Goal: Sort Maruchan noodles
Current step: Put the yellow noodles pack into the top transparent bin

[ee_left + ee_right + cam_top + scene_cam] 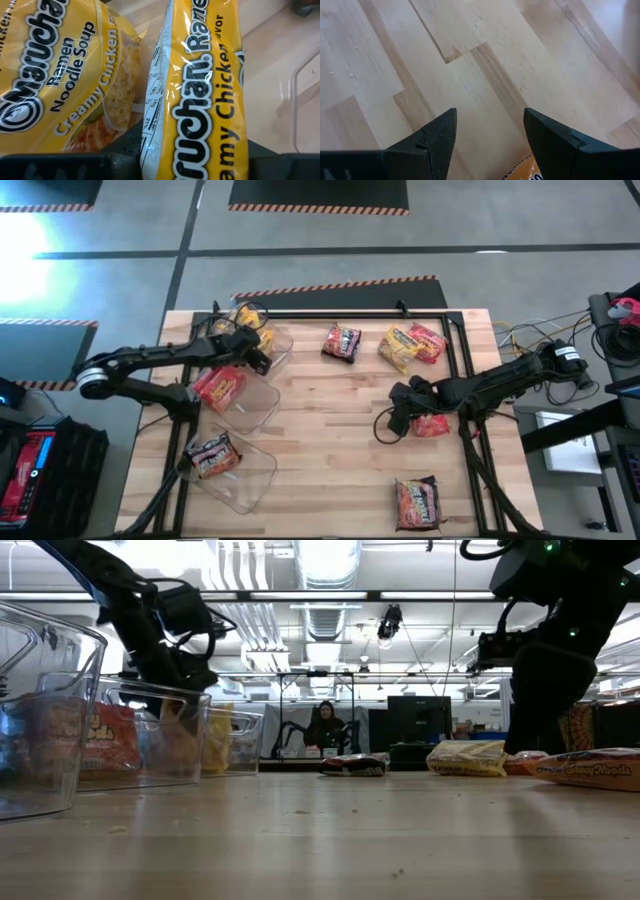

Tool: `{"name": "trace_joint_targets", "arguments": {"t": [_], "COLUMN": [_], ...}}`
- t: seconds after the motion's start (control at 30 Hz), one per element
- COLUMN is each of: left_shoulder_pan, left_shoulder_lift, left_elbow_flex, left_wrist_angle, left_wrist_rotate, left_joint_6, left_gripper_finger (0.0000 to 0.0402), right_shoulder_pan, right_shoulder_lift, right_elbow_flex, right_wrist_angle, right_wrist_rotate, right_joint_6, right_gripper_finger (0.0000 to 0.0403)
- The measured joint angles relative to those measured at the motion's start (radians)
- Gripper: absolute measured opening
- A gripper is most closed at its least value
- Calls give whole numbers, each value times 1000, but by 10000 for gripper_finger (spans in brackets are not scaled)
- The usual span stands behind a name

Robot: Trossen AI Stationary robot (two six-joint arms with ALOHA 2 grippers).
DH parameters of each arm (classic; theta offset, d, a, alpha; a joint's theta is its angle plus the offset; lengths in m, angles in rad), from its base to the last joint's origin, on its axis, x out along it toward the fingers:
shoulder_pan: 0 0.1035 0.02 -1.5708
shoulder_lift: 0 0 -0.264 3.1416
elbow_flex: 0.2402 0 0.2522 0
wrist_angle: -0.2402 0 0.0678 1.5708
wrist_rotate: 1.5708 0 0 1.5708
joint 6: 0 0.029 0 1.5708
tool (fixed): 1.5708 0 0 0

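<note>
High view: left gripper (pixel 262 352) over the far clear bin (pixel 278 343), pinching a yellow Creamy Chicken packet (pixel 200 100). Right gripper (pixel 392 423) spread wide, holding nothing, just beside an orange packet (pixel 432 425). Low view: orange packet (pixel 590 769) flat on the table (pixel 320 840).

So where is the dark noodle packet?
From above, the dark noodle packet lies near the table's far edge, left of the yellow packet.

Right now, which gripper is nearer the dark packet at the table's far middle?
Left. The left gripper holds a yellow packet over the far bin, beside the dark packet. The right gripper hangs open farther off, by an orange packet.
</note>
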Motion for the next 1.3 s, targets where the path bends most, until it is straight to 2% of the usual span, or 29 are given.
{"name": "trace_joint_targets", "arguments": {"t": [0.8,1.3], "left_shoulder_pan": [2,72], "left_shoulder_lift": [20,23], "left_elbow_flex": [2,2], "left_wrist_angle": [9,21], "left_wrist_rotate": [82,33], "left_joint_6": [42,52], "left_gripper_finger": [116,118], "right_shoulder_pan": [0,0], "right_shoulder_lift": [0,0], "right_elbow_flex": [1,1], "right_wrist_angle": [13,19], "right_wrist_rotate": [0,0], "right_joint_6": [0,0], "right_gripper_finger": [219,219]}}
